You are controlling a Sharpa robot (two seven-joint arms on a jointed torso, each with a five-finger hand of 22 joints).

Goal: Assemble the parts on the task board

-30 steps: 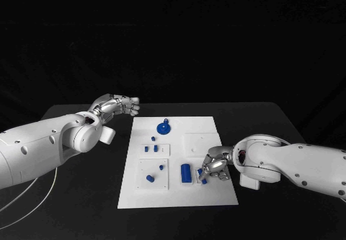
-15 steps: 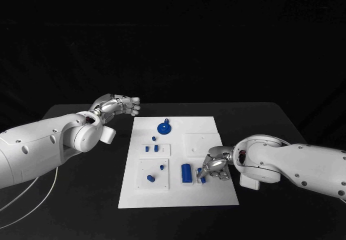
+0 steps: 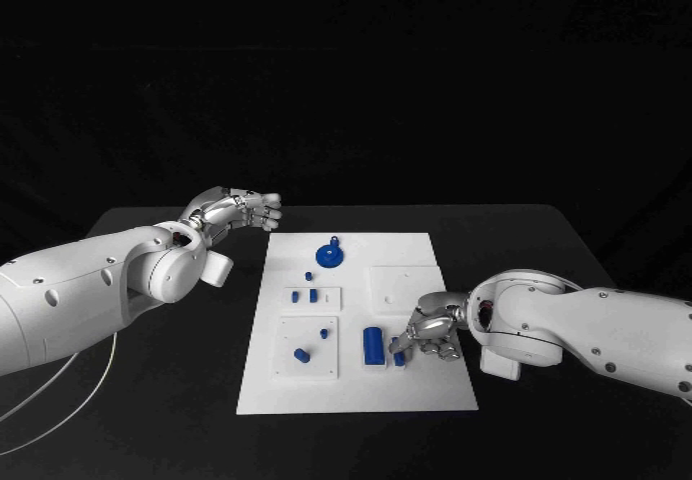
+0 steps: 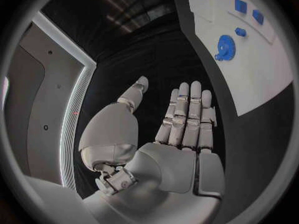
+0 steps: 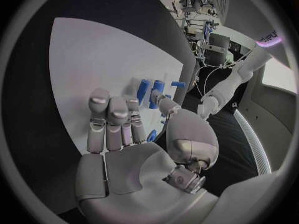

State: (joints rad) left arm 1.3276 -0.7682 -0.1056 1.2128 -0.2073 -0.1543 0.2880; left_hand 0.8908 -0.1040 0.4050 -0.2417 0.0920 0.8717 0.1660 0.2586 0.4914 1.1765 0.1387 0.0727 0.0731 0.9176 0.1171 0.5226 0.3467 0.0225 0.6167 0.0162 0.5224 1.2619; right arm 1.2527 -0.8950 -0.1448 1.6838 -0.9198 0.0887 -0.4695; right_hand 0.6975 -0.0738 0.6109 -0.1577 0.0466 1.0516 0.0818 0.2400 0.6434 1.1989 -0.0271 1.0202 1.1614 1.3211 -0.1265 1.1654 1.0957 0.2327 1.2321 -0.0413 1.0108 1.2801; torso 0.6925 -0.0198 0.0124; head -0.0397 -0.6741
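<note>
Head view: right hand (image 3: 430,335) at task board's (image 3: 433,400) right edge.

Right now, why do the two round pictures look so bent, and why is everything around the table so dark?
Head view: the white task board stands out brightly against the black table and dark backdrop; its edges run straight. Left wrist view: a fisheye circle, so the board's edge curves past the left hand. Right wrist view: same bending around the right hand, and the blue parts look small.
</note>
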